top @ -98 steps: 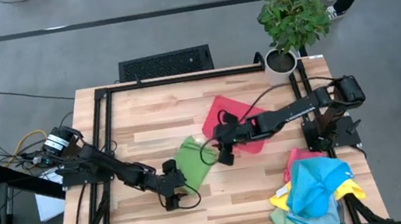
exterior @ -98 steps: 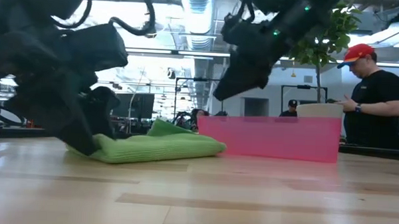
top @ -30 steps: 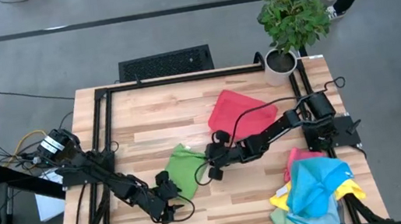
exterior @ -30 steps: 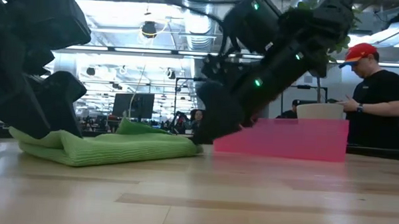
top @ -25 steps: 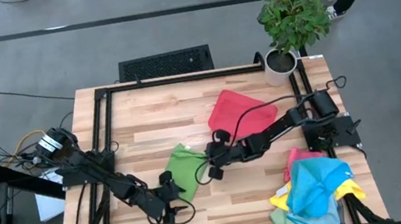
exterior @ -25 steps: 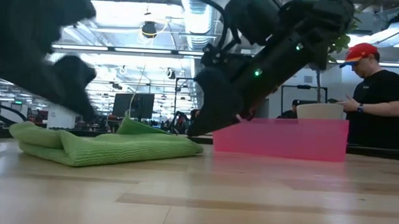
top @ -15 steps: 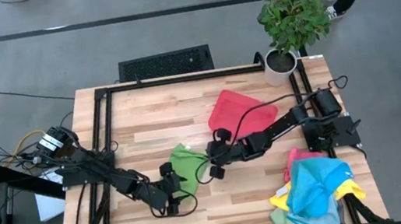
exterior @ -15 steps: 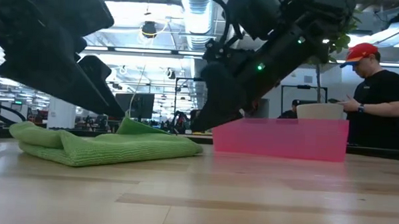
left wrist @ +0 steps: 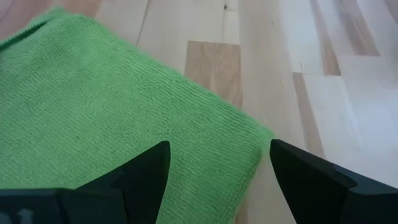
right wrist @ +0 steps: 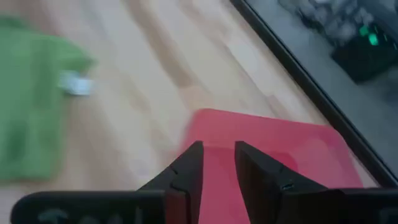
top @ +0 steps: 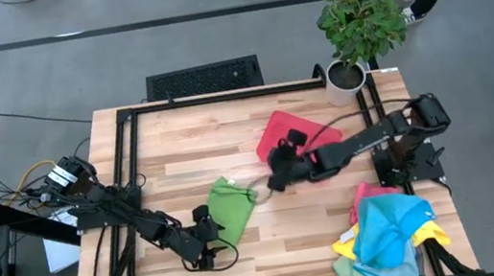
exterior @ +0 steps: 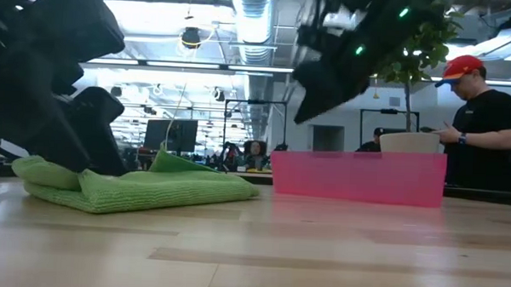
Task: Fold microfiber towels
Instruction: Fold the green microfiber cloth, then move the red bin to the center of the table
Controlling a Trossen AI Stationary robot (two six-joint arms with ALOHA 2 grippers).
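A green microfiber towel (top: 228,206) lies folded on the wooden table, left of centre, and shows as a flat thick pad in the low view (exterior: 152,189). My left gripper (top: 207,233) is low at the towel's near left corner. It is open, and its fingers stand apart over the towel's edge (left wrist: 236,137); whether they touch it I cannot tell. My right gripper (top: 275,180) hovers above the table between the towel and the red tray (top: 279,126). It is open by a narrow gap (right wrist: 217,149) with nothing in it.
A heap of blue, yellow, pink and green towels (top: 387,234) lies at the near right corner. A potted plant (top: 358,21) stands at the far right corner. Bare wood stretches along the near edge. A person (exterior: 482,126) stands beyond the table.
My right gripper has risen from the table at the green towel's right end and gone toward the far right, toward the red tray. The green towel has stayed folded but shifted left.
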